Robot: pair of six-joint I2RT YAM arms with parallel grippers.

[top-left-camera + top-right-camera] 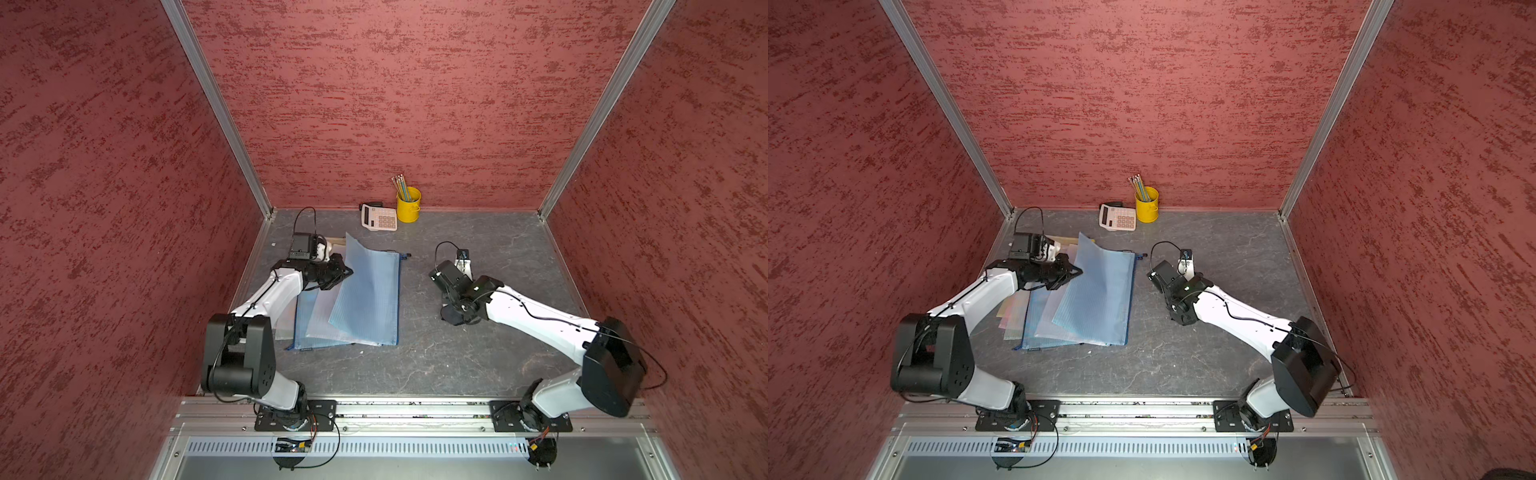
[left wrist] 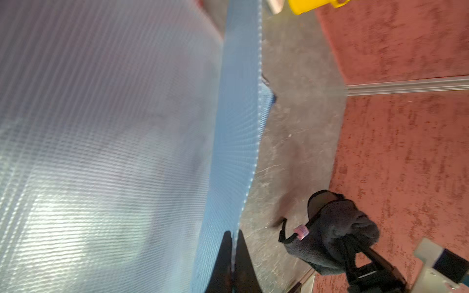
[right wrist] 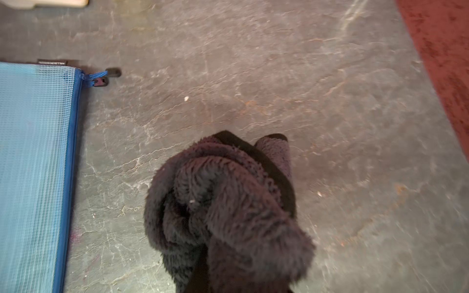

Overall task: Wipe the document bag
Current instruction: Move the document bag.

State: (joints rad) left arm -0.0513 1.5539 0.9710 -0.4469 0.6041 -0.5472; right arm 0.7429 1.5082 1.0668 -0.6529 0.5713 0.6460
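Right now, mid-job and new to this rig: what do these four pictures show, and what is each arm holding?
Two robot arms stand at the table's near edge, each ending in a two-finger gripper. Both top views look down on everything; each wrist view rides on one arm. The left gripper is shut on the blue mesh document bag's edge, holding that side up off other bags. The right gripper is shut on a dark fluffy cloth, clear of the bag. A calculator and a yellow pencil cup stand at the back.

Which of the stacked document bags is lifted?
The top light-blue mesh bag, its edge pinched in the left gripper and tilted up; the whitish bag and the dark-trimmed zip bag under it lie flat.
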